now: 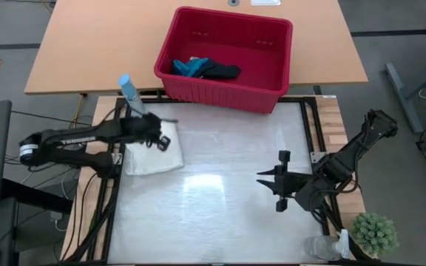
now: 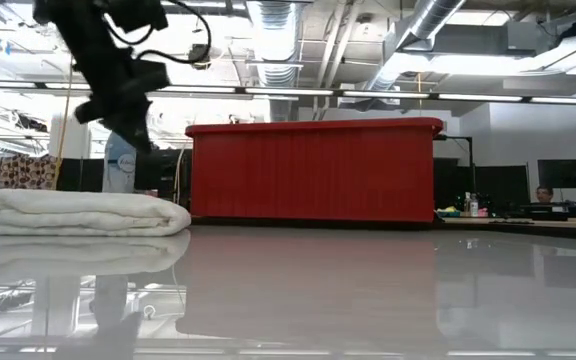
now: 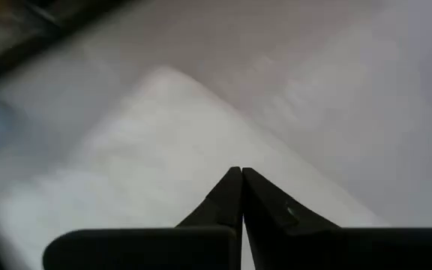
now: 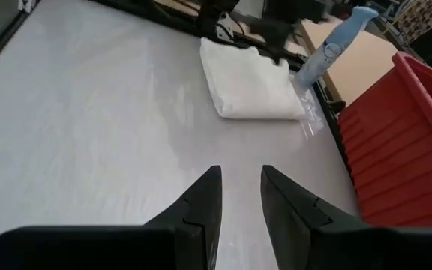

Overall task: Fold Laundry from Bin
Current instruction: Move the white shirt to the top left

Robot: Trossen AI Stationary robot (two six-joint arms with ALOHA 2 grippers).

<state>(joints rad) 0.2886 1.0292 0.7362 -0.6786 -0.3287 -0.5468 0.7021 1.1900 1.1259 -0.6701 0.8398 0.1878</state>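
Across the pale, glossy desk [image 1: 220, 214] everything sits well spread out. Up at the far edge stands the red bin [image 1: 226, 58], its slotted walls showing, and down inside it, toward its left end, lie a teal cloth [image 1: 190, 67] and a dark cloth [image 1: 221, 71] bunched together and touching.

Over on the left side of the desk lies the white cloth [image 1: 154, 155], folded into a neat thick rectangle, flat on the surface. From table height it reads as a soft, rounded stack [image 2: 78, 213], with the bin [image 2: 314, 172] a broad red wall behind it.

Left gripper [image 1: 159, 139] is right over the far part of that white cloth, fingers [image 3: 231, 199] pressed tightly together tip to tip, nothing between them. Its own camera shows the cloth [image 3: 148, 157] just beyond the closed tips; whether the tips touch the fabric, I can't tell.

Right gripper [image 1: 263, 179] hangs over the right half of the desk, well apart from the white cloth and from the bin, fingers [image 4: 205, 196] parted with bare desk in the gap. It points across at the folded cloth [image 4: 246, 88].

Small stuff: a pale blue bottle [image 1: 131, 92] just beside the left arm at the desk's far left corner, a little green plant [image 1: 374, 233] at the near right corner.
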